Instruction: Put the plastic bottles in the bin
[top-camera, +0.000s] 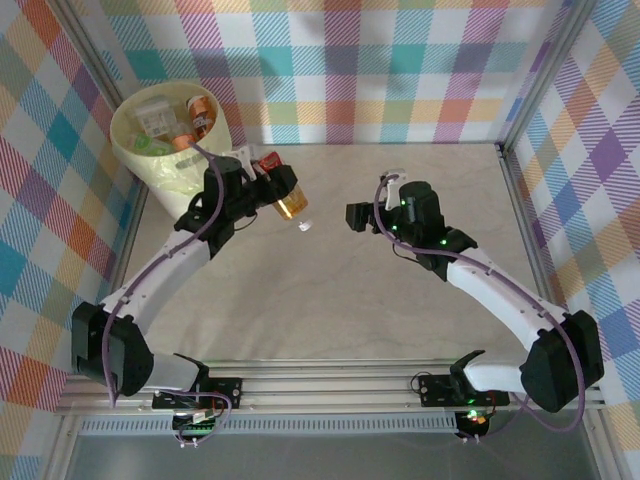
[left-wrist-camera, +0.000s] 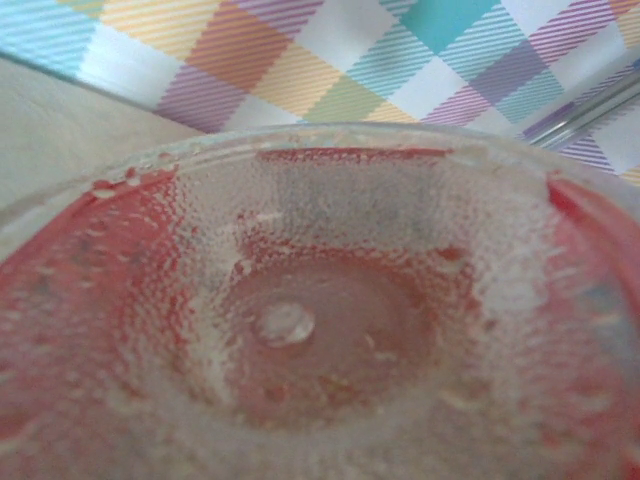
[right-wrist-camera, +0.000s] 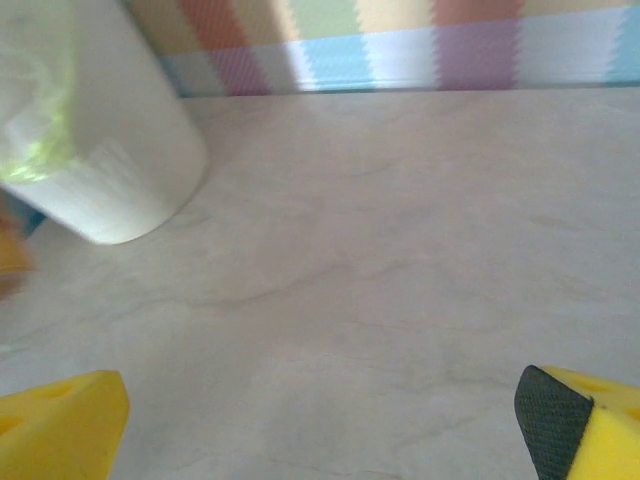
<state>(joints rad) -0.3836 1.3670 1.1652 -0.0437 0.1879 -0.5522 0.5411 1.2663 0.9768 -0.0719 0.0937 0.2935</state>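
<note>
Between the left fingers (top-camera: 268, 188), which are clenched on it, sits a red-labelled bottle (top-camera: 291, 203). Its clear plastic is tinted amber where it projects past the fingers, and its small pale cap (top-camera: 305, 226) points toward the middle of the counter (top-camera: 400, 300). From the left wrist, the bottle's moulded base (left-wrist-camera: 300, 330) faces the lens with a round dimple at its centre. Droplets bead the clear wall and red label shows at both sides, but any print on the label is too blurred to read. The held bottle lies just beside the bin (top-camera: 135, 160), outside its rim and on the side nearer the counter's middle. The bin is a white tub lined with a pale-yellow translucent bag, standing upright at the far-left corner of the counter, against the checked wall (top-camera: 400, 70). Inside it lie several bottles, among them an orange-labelled one (top-camera: 201, 115), a clear one with a pale label (top-camera: 155, 120) and a green-tinted one (top-camera: 150, 148); their lettering is too small to make out. The right fingers (top-camera: 357, 215) are released and spread wide with nothing between them, near the held bottle's cap but apart from it. From the right wrist, one yellow tip (right-wrist-camera: 60, 425) and the other, black-padded tip (right-wrist-camera: 575, 420) stand at opposite lower corners over bare marbled counter. The bin's pale wall, with the greenish bag hanging over it, rises at the upper left of that view.
</note>
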